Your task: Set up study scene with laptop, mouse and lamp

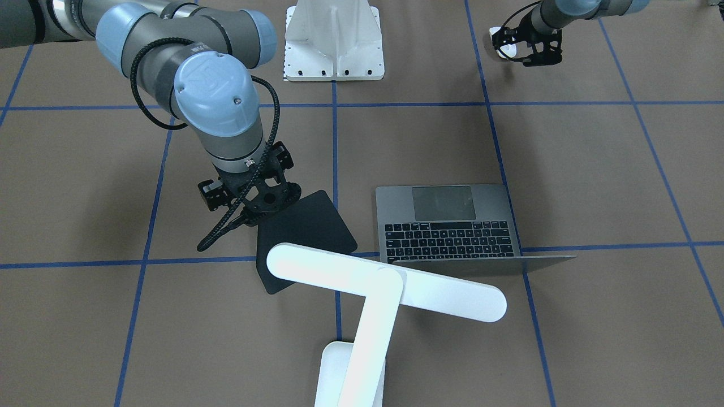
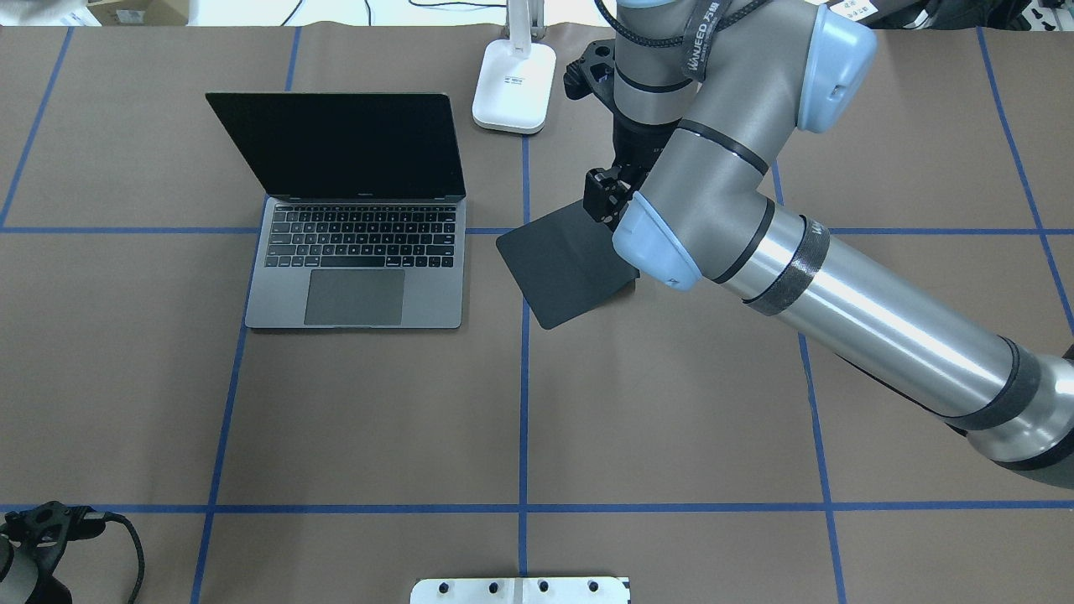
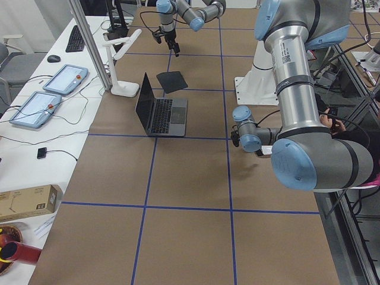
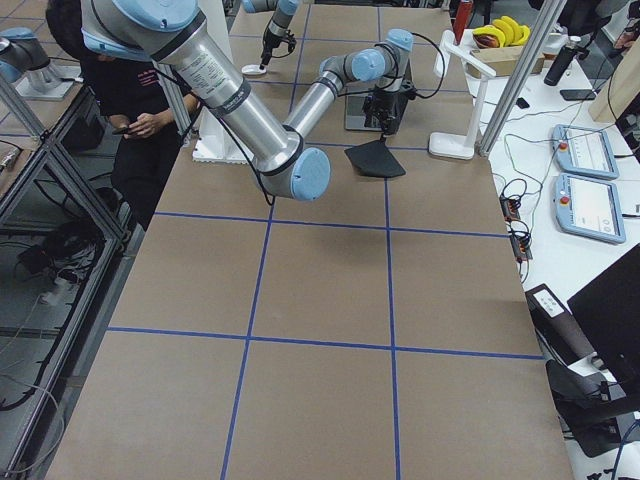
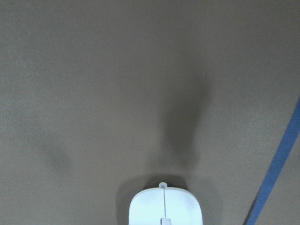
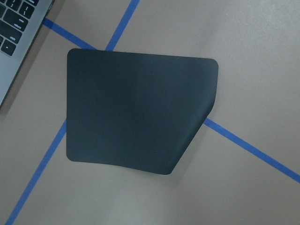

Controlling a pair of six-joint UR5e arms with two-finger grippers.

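Evidently the left gripper (image 1: 521,52) is hovering just over the mouse (image 5: 165,208), and I cannot tell its opening. The right gripper (image 1: 254,215) is hovering well above the black mat's (image 6: 136,117) corner, and its opening is unclear too.

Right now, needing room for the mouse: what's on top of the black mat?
Nothing rests on the black mat; it shows bare. One corner beneath the right gripper is hidden.

Seen from the robot's side, the laptop (image 2: 352,252) sits open on the desk (image 2: 671,403), left of centre. The mat (image 2: 558,268) is just to its right, and the lamp (image 2: 513,84) base is behind the gap between them. The mouse (image 1: 505,51) is way off in the near-left corner under the left pincer (image 1: 520,55), and the pedestal (image 1: 334,39) sits mid near edge.
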